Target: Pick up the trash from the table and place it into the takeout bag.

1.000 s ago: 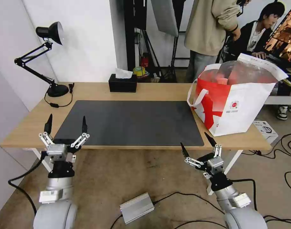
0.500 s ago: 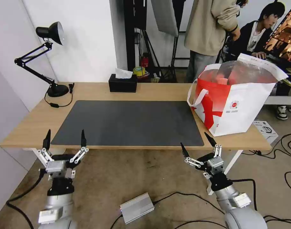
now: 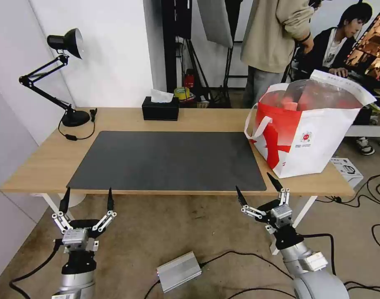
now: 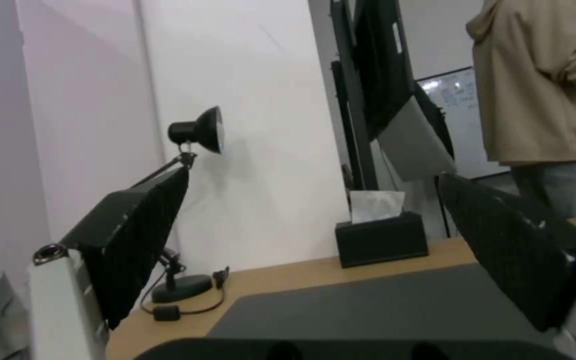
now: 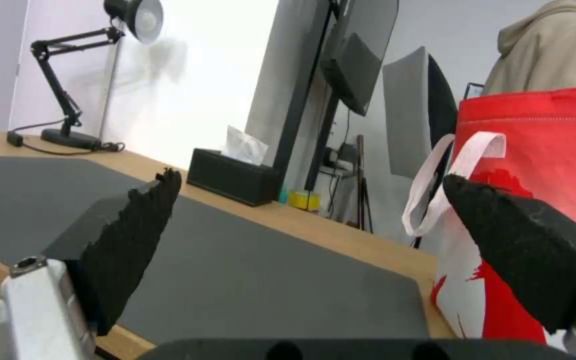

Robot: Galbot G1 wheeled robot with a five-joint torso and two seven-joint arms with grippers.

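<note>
Head view. Left gripper (image 3: 87, 198): fingers spread wide, nothing between them, now below and short of the near edge of the table (image 3: 45, 166); a second ago it stood higher, its tips over the mat's (image 3: 169, 160) near-left corner, so it has sunk and drawn back. Right gripper (image 3: 259, 187): likewise splayed and empty, unmoved, just short of the table edge. Takeout bag (image 3: 318, 141): upright on the table's right end, beyond and just right of the right gripper, mouth open. Trash: no bowl or cup lies on table or mat; reddish shapes inside the bag's silvery lining are too vague to name. Judgement: both arms parked low with nothing left to lift suggests the task is done or all but done. Tissue box (image 3: 160, 109) and desk lamp (image 3: 65, 74) sit far beyond the left gripper.

Left wrist view. Left gripper's dark pads (image 4: 138, 235) set wide apart; past them mat, tissue box and lamp. Bag out of frame.

Right wrist view. Right gripper's pads (image 5: 125, 235) parted; takeout bag close ahead behind the one pad, its top cut off, contents hidden.
</note>
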